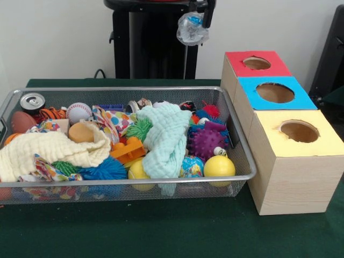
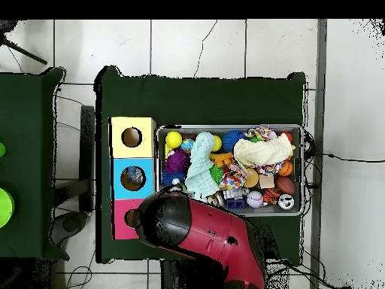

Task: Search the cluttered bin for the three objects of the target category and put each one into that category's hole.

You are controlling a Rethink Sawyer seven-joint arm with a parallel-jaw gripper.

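My gripper [image 1: 205, 20] is at the top of the front view, high above the table and behind the bin's right end. It is shut on a crumpled clear plastic bottle [image 1: 191, 29], which hangs to its left. The wire mesh bin [image 1: 134, 89] is full of toys and cloths. I see no other clear bottle among them. In the overhead view the red and black arm [image 2: 203, 233] covers the gripper and the bottle, over the bin's [image 2: 225, 128] near left corner and the red box [image 2: 120, 220].
Three wooden boxes with round holes stand in a row beside the bin: red top [image 1: 257, 63], blue top [image 1: 275, 92], yellow top [image 1: 299, 131]. In the bin lie a mint cloth [image 1: 166, 137], a cream cloth [image 1: 51, 150], a silver can [image 1: 32, 102], and several balls.
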